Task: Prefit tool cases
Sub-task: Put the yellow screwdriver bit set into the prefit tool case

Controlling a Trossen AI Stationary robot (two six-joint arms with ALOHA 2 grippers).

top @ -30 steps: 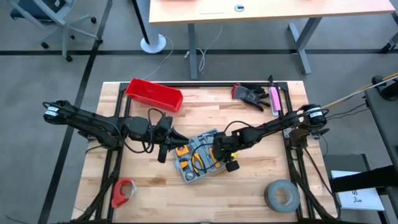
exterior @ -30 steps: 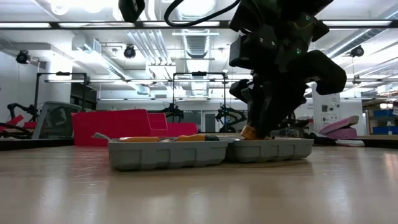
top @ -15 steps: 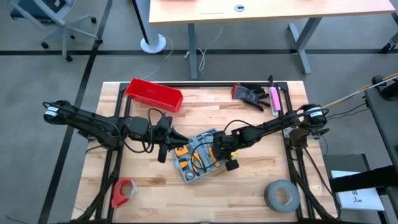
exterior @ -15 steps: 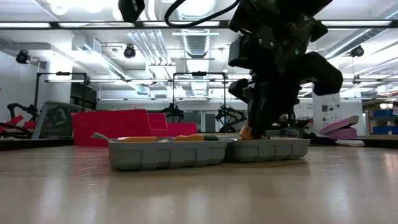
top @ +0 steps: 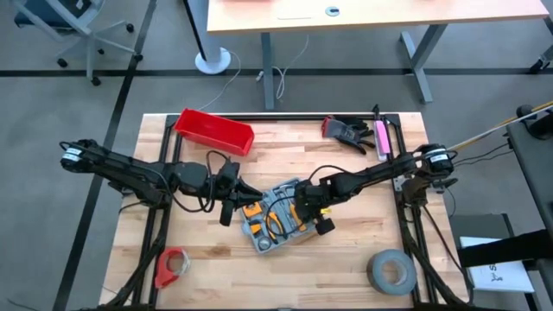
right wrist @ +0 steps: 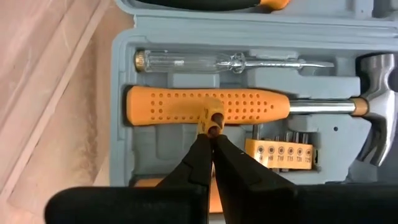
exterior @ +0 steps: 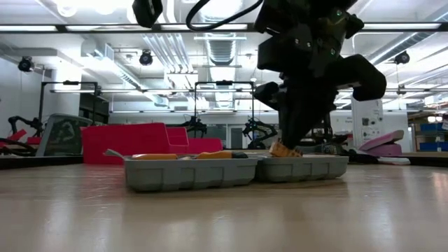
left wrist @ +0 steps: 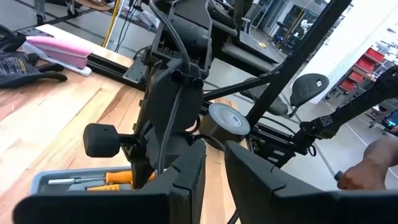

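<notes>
Right wrist view: your right pincer [right wrist: 210, 138] is pinched fully closed on a small orange, dark-tipped bit [right wrist: 212, 120], held just over the orange hammer handle [right wrist: 205, 106] lying in the tool case [right wrist: 127, 74]. Prob. so it can go down into a free moulded recess; the bit holder [right wrist: 280, 153] sits just beside it.

High view: the case [top: 275, 219] lies open & flat near counter [top: 346, 164] centre, w/ the right pincer [top: 304, 211] over its 3 o'clock half. Left pincer [top: 251, 192] waits at the case's 10 o'clock edge, fingers nearly closed w/ a narrow gap, holding nothing, likely parked out of the way. Red bin [top: 214, 131] at 11 o'clock and tape roll [top: 390, 271] at 4 o'clock are well apart.

Low view: case [exterior: 189, 172] flat on the counter, so you can drop parts in from above.
</notes>
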